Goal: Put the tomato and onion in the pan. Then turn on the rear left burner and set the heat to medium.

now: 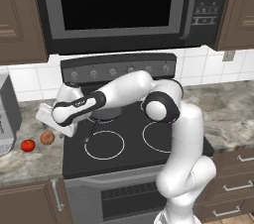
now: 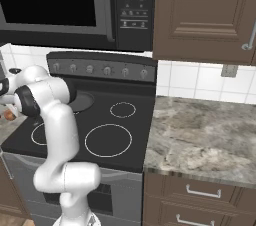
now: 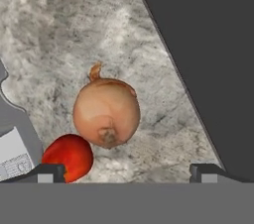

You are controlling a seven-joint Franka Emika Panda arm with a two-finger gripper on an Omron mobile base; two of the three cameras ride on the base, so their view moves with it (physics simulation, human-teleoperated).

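The onion, tan-orange with a small stem, lies on the speckled counter straight below my gripper. The glossy red tomato lies near its lower left side, close to my left fingertip. Both fingertips stand wide apart, open and holding nothing. From the left base view the gripper hovers just above the onion and tomato, left of the stove. The black pan sits at the stove's rear left behind my forearm, its handle pointing forward. The pan covers the rear left burner.
The black glass stovetop edge runs just right of the onion. A grey appliance stands at the counter's far left. Stove knobs line the back panel under the microwave. Large front burner rings are bare.
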